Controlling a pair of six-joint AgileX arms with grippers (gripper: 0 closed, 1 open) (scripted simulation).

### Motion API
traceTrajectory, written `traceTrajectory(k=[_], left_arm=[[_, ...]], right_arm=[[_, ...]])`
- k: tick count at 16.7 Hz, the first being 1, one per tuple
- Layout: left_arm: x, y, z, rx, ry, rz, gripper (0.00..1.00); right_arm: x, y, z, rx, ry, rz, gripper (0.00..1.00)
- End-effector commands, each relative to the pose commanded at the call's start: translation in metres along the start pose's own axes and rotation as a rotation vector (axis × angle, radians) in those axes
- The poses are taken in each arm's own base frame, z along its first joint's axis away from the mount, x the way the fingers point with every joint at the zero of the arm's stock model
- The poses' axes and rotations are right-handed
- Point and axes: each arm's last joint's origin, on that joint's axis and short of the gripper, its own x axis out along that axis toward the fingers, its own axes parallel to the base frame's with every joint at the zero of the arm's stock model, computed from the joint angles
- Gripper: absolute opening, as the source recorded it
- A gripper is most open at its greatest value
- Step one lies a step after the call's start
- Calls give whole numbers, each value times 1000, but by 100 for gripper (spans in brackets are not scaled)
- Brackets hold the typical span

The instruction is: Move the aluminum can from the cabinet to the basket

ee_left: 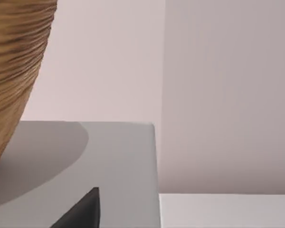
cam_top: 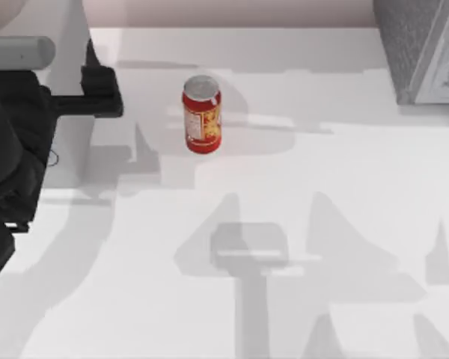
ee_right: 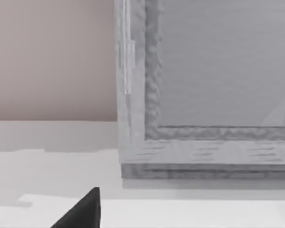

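The aluminum can [cam_top: 202, 114], red with a silver top and a yellow-and-white label, stands upright on the white table [cam_top: 322, 187], left of centre toward the back. It is outside the grey cabinet [cam_top: 419, 52], which sits at the back right corner. My left gripper [cam_top: 99, 88] is at the left side, a short way left of the can and not touching it. The woven brown basket [ee_left: 14, 71] stands on a grey platform [ee_left: 109, 156] in the left wrist view. A dark tip of my right gripper [ee_right: 83, 211] points toward the cabinet's front [ee_right: 218, 95].
The black left arm [cam_top: 11, 157] covers the table's left edge. The platform's edge drops to the white table [ee_left: 228, 211] beside it. A pale wall [ee_right: 52, 61] runs behind the table. Arm shadows lie across the table's middle and front.
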Motion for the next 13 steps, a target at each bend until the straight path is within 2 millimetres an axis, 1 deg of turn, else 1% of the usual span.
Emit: traceTrajectory(k=[3,6,9,13], left_arm=[[30,-34,-25,1,2,1,100],[50,-67,-60,5,7,1,100],[59,-97,-100,10,13,2,100],[59,-125,-152,16,17,3,100]], right_arm=[[0,0,0,0,0,0,100],[0,0,0,0,0,0,100],[0,0,0,0,0,0,100],[0,0,0,0,0,0,100]])
